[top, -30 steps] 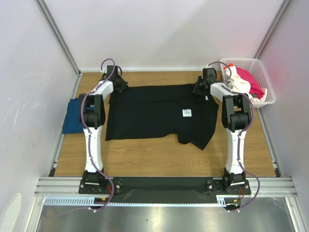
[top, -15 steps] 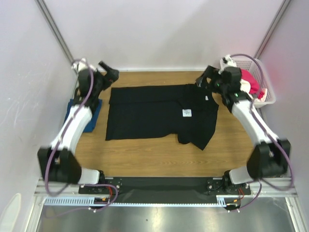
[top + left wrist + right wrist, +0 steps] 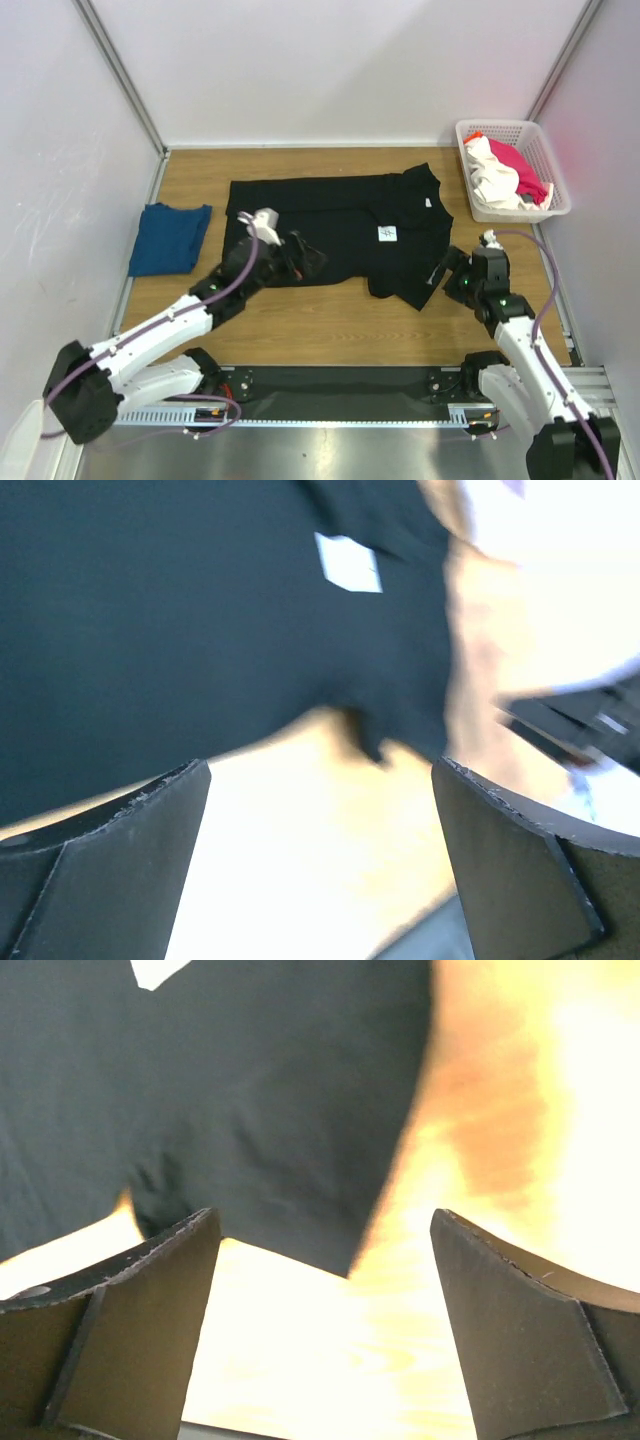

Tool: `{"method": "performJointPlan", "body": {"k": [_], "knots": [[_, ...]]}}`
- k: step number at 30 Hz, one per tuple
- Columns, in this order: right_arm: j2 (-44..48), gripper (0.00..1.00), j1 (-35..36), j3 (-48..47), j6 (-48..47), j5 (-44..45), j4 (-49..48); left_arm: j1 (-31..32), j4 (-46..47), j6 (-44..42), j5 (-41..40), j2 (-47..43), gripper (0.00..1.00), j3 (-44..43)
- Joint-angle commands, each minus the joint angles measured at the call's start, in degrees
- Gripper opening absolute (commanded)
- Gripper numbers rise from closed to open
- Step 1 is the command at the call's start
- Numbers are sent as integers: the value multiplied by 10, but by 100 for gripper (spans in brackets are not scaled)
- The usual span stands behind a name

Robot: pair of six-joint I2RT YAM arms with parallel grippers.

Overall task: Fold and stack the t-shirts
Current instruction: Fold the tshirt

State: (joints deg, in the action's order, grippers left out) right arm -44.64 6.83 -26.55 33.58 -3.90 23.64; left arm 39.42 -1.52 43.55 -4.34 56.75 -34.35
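Wooden table [image 3: 330,325] holds the black shirt [image 3: 325,222] flat for folding, left gripper [image 3: 306,258] and right gripper [image 3: 444,273] at its near edge, jaws apart

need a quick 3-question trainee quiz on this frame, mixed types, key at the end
1. True or false: the left gripper is shut on the black t-shirt.
2. Where does the blue t-shirt lie? A) on top of the black t-shirt. B) on the table, apart from the black t-shirt, to its left. C) hanging over the table's near edge.
3. Which shirts lie in the basket?

Key:
1. False. Its fingers stand apart with nothing between them.
2. B.
3. The white shirt and the pink-red shirt.
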Motion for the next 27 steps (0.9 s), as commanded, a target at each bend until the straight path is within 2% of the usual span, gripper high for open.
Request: {"method": "performJointPlan", "body": {"k": [1, 6, 11, 18, 22, 27], "knots": [[44, 91, -15, 39, 26, -6, 35, 112, 115, 53, -78, 57, 99, 14], [58, 88, -24, 57, 24, -43, 4, 204, 241, 101, -123, 202, 98, -15], [85, 88, -24, 50, 6, -37, 18, 232, 280, 137, -137, 340, 95, -75], [93, 81, -24, 57, -2, -59, 13, 240, 305, 186, -146, 405, 87, -99], [90, 80, -23, 64, 1, -63, 6, 241, 289, 193, -153, 431, 79, -123], [94, 79, -23, 71, 3, -66, 6, 243, 246, 217, -151, 442, 59, -136]]}}
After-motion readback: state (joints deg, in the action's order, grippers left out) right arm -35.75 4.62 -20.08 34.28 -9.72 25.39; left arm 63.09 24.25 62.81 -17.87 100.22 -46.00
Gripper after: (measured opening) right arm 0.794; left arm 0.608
